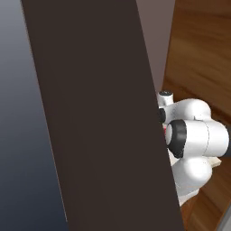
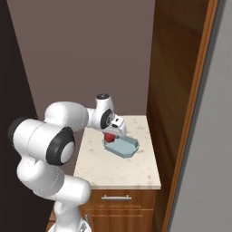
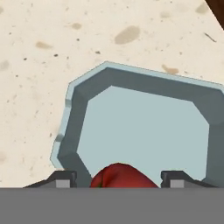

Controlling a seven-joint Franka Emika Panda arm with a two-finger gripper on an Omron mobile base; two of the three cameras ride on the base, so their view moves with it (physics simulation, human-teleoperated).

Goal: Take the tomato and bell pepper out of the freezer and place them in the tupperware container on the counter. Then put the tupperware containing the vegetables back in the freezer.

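Observation:
My gripper (image 2: 111, 135) hangs over the left end of the light blue-grey tupperware container (image 2: 127, 148), which sits on the beige speckled counter (image 2: 115, 174). It is shut on a small red lumpy piece, seemingly the bell pepper (image 2: 109, 137). In the hand view the bell pepper (image 3: 122, 176) sits between the two fingertips, just above the container's bare floor (image 3: 148, 131). The gripper (image 3: 119, 180) is near the container's far rim. The tomato is out of view. A flat grey surface (image 1: 18, 135), possibly the freezer's door, fills the left of the left base view.
A wide dark panel (image 1: 99, 117) blocks most of the left base view. A tall brown wooden wall (image 2: 174, 99) stands right of the counter, with a grey surface (image 2: 208, 181) beyond it. Below the counter is a drawer with a silver bar handle (image 2: 116, 197).

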